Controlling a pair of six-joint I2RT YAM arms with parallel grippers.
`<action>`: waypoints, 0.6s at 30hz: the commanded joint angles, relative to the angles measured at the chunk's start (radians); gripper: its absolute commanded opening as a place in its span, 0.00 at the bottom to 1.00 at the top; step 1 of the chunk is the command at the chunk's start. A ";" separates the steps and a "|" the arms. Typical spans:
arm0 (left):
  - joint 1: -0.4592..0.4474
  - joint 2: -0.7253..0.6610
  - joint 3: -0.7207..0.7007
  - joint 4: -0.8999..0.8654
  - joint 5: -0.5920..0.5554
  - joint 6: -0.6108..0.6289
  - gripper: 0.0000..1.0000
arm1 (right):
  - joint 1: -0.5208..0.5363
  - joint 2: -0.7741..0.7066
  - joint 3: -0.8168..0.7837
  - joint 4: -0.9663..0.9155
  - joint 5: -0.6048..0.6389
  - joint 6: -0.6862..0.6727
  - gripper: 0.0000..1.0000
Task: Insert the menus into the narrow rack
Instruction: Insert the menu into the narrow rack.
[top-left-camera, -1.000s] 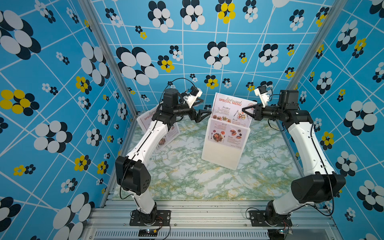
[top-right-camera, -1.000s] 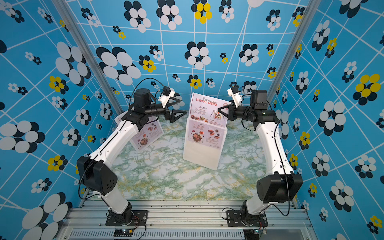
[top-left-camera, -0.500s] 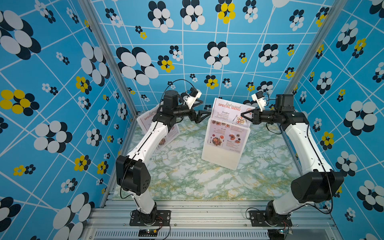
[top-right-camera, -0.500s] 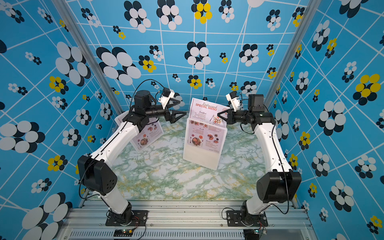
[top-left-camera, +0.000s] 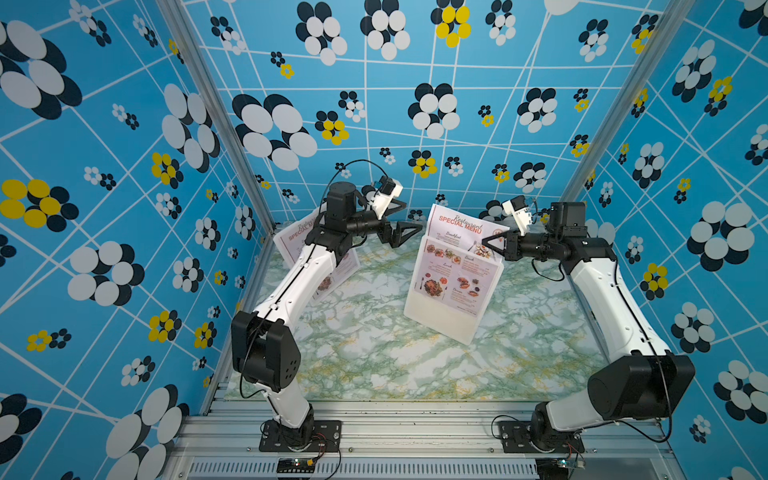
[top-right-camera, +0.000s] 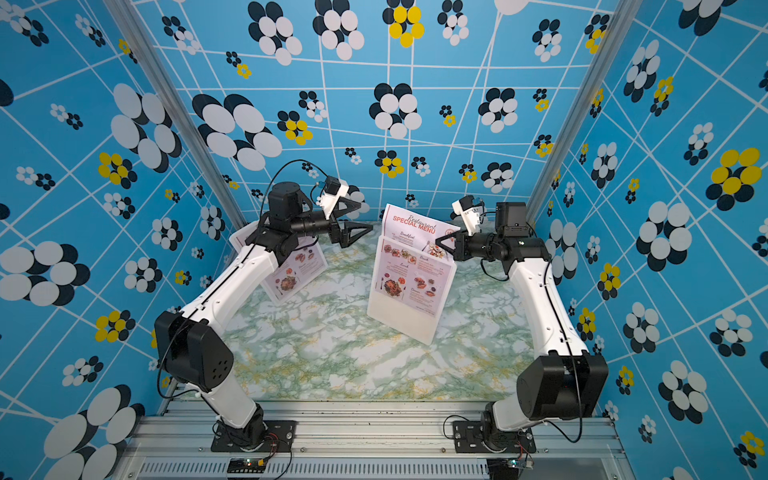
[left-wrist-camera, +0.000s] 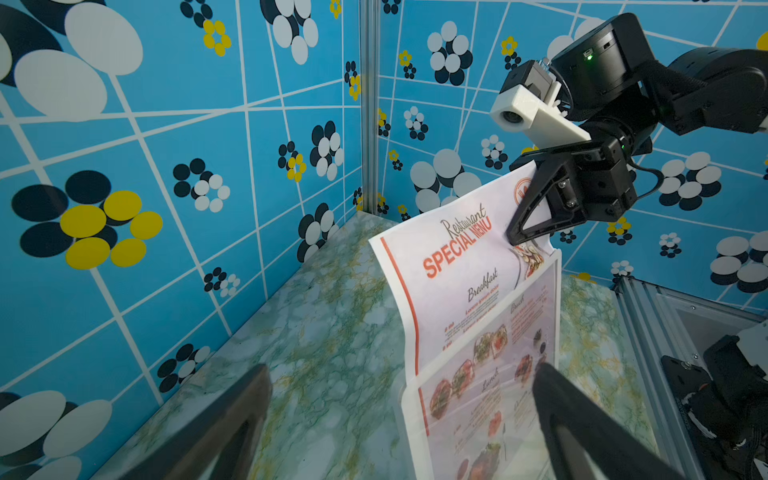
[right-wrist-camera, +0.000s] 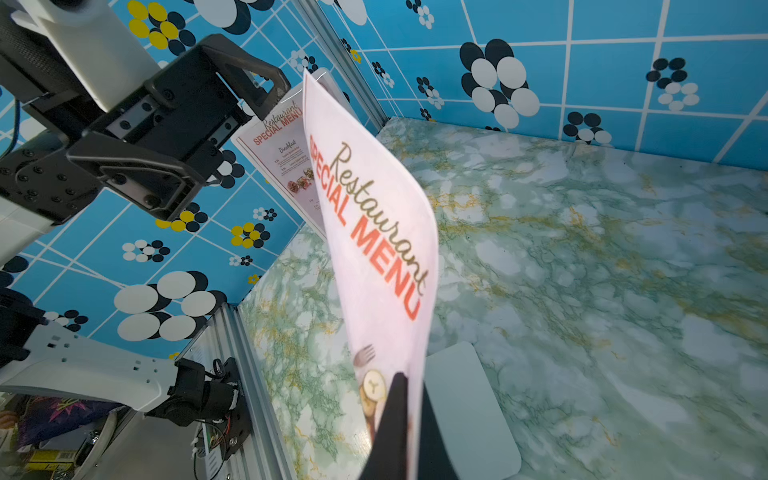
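Pink menu (top-left-camera: 459, 226): lower part in white rack (top-left-camera: 436, 320) — top corner pinched by right gripper (top-left-camera: 488, 242).
Left gripper (top-left-camera: 411, 216): jaws wide apart, beside the rack.

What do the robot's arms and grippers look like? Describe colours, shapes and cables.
Both the left arm and right arm have white shells with black joints and thin black cables. The left gripper and right gripper have black triangular fingers.

bright even light, wide-angle bending, near jaws blurred
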 joint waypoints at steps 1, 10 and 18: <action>0.010 -0.045 -0.032 0.031 0.025 -0.015 0.99 | -0.004 -0.034 -0.034 0.021 0.011 0.016 0.07; 0.009 -0.062 -0.031 0.025 0.024 -0.014 0.99 | -0.002 -0.025 0.050 -0.011 0.019 0.017 0.34; 0.009 -0.083 -0.049 0.018 0.013 -0.007 0.99 | 0.002 0.000 0.117 -0.029 0.007 0.011 0.32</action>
